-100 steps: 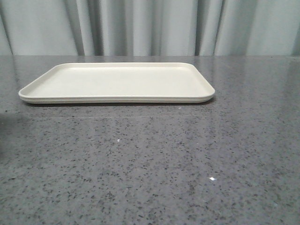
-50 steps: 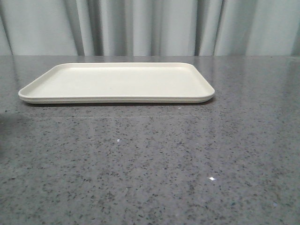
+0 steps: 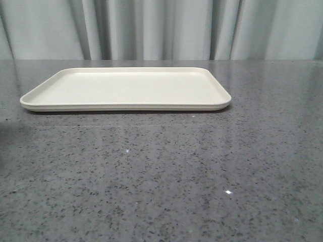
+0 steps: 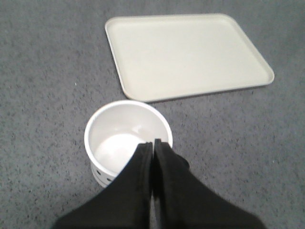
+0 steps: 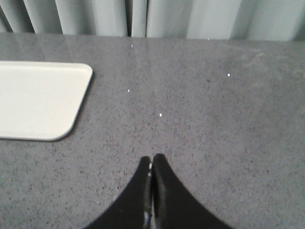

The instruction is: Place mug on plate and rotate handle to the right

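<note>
The white mug stands upright on the grey table, seen from above in the left wrist view, with small black marks on its side. My left gripper is shut, its tips hovering over the mug's near rim with nothing between them. A bit of the black handle peeks out beside one finger. The cream plate lies beyond the mug with nothing on it; it also appears as plate and plate. My right gripper is shut over bare table, to the right of the plate. The mug is outside the front view.
Grey speckled tabletop stretches in front of the plate. A pale curtain hangs behind the table's far edge.
</note>
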Robot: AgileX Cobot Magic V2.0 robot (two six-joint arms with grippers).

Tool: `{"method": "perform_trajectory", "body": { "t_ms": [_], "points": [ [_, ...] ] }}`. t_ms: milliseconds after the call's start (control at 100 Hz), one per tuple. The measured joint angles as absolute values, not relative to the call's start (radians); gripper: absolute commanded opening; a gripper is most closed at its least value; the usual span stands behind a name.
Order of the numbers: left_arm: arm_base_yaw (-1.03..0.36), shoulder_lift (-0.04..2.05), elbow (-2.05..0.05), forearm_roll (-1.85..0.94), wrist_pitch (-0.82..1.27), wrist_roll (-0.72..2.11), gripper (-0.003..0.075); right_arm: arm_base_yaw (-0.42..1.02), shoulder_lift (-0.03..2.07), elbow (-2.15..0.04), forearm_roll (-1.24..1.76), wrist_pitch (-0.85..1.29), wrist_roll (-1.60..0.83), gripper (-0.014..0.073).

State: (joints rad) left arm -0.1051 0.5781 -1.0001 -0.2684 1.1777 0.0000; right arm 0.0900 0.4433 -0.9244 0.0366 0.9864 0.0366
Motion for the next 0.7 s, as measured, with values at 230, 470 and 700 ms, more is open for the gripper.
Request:
{"method": "perform_trajectory", "body": {
  "t_ms": [230,470,700],
  "points": [
    [-0.105,0.693,-1.045,-0.265,1.218,0.000,-0.0020,0.090,0.574,-0.950,0.037,1.133,0.037,-0.0067],
    [-0.105,0.706,-1.047,-0.261,1.201,0.000,-0.0020,0.090,0.605,-0.950,0.037,1.134,0.037,-0.0067],
    [-0.105,0.706,-1.047,-0.254,1.195,0.000,-0.0020,0.090,0.605,-0.950,0.037,1.134,0.037,-0.0065]
  ]
}}
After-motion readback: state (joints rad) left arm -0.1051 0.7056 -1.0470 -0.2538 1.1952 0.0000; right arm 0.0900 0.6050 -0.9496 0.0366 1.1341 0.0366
